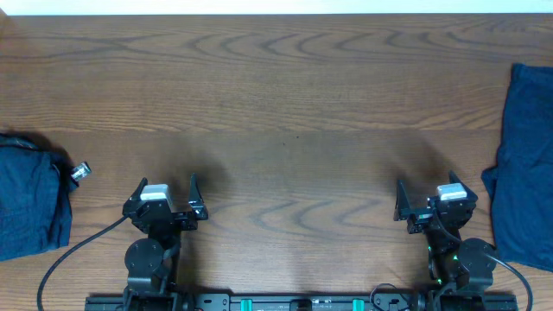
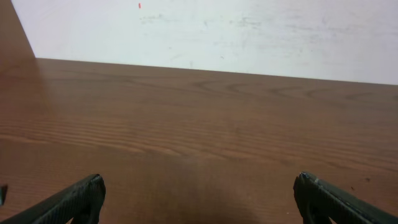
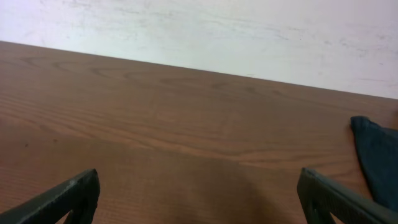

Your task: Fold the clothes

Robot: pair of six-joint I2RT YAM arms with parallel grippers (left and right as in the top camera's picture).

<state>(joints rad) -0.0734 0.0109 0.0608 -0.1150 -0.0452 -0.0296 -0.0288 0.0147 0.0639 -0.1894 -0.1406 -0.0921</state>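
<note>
Overhead: both arms sit folded at the table's (image 1: 294,104) near edge, left gripper (image 1: 166,183) and right gripper (image 1: 427,185) fingers wide apart. Clothes lie outside them: a bunched pile (image 1: 30,194) left of the left fingers, a flat garment (image 1: 523,164) right of the right fingers.

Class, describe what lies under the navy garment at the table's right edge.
Only the wooden table shows around the navy garment; whatever its fabric covers cannot be seen.

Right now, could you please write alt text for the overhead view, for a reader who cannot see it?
Two dark blue garments lie at opposite ends of a wooden table: the left garment bunched, the right garment flatter. Between them the left arm and right arm sit at the near edge, jaws open and empty.
</note>
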